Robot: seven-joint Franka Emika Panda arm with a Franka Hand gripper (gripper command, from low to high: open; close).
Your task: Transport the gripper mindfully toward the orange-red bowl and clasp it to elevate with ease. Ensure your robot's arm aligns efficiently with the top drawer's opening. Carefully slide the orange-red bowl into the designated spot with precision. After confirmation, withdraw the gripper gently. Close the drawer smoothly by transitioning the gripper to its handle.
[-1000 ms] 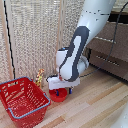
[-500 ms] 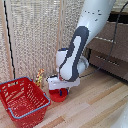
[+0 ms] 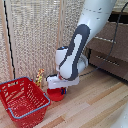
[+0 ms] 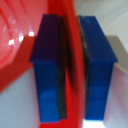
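The robot's arm [image 3: 80, 42] reaches down from the upper part of the exterior view, its white links and dark grey joint section bent over a wooden floor [image 3: 95, 107]. At its lower end the gripper [image 3: 61, 89] sits low over the orange-red bowl [image 3: 57, 95], which rests on the floor directly beneath it.

In the wrist view the two blue-tipped fingers [image 4: 50, 70] stand close together with a thin upright band of red between them: this is the bowl's rim [image 4: 74, 60], and both pads press against it, one on each side. So the gripper is nearly closed, pinching the rim of the bowl. More of the bowl's glossy red inside curves away on one side of the fingers.

To the exterior view's left of the gripper, just beside the bowl, stands a red wire-mesh basket [image 3: 22, 100] with a blue rim band. A small yellowish object [image 3: 39, 77], too blurred to name, stands between the basket and the gripper.

To the exterior view's right, well apart from the gripper, is brown wooden furniture [image 3: 107, 50]; its drawer fronts are not clear enough to tell apart.
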